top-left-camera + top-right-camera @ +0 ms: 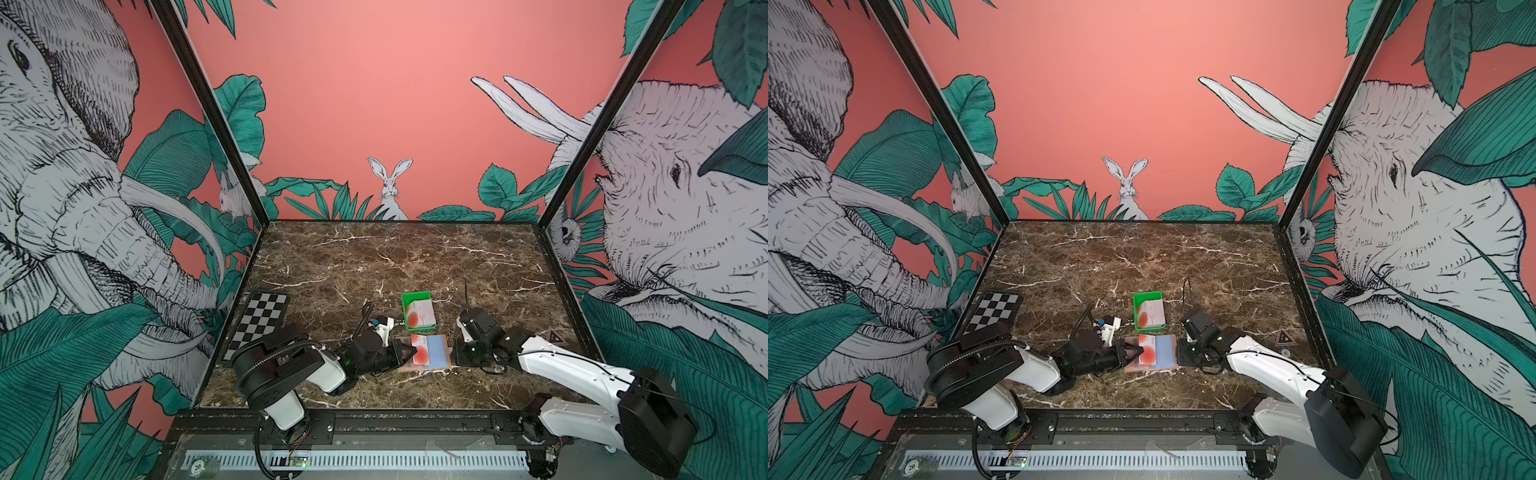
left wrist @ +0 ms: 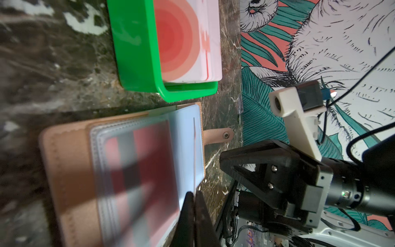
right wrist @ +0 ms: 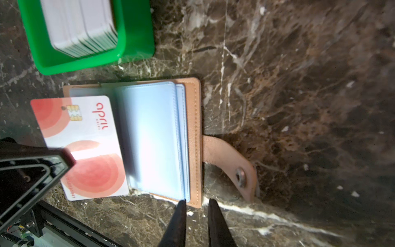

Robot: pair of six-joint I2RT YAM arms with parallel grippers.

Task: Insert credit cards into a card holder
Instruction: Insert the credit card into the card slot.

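While the left gripper (image 2: 193,198) clenches the credit card (image 3: 85,136) over the open card holder (image 3: 193,128) (beside the green tray (image 3: 136,42)), the blue sleeves (image 3: 154,136) lie toward the right arm, the card's length along the spine. The right gripper (image 3: 196,205), barely parted, straddles the holder's edge.

On the brown marble table (image 1: 374,257), the card holder (image 1: 437,353) lies open near the front, its pale blue pages up. A white credit card (image 1: 420,353) with red circles lies over its left half, the left gripper (image 1: 409,351) at the card's left end. The right gripper (image 1: 457,353) sits just beside the holder's right edge. Just beyond, a green tray (image 1: 415,296) holds more cards (image 1: 423,315). A checkerboard (image 1: 259,324) lies far left.
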